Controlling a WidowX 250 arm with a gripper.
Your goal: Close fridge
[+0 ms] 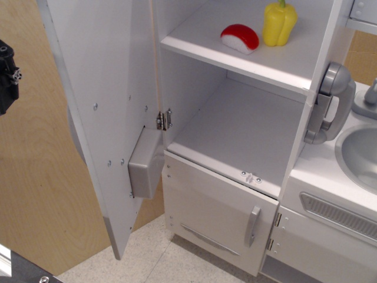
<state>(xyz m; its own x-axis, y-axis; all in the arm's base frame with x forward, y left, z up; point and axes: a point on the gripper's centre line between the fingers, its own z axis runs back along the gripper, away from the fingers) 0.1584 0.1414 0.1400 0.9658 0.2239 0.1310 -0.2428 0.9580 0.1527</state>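
Observation:
The white toy fridge (235, 127) stands open, its shelves showing. Its large door (100, 94) is swung wide to the left, inner face toward me, with a grey box (144, 165) on its inside and metal hinges (164, 119) at the cabinet edge. A red-and-white toy (240, 38) and a yellow pepper (279, 22) sit on the upper shelf. A black part of my gripper (7, 73) shows at the far left edge, left of the door and apart from it. Its fingers are out of view.
The smaller lower door (221, 218) with a short grey handle is shut. A grey toy phone (328, 103) hangs on the fridge's right side. A sink (360, 154) and vent grille (339, 215) are at right. A wooden wall is behind the door.

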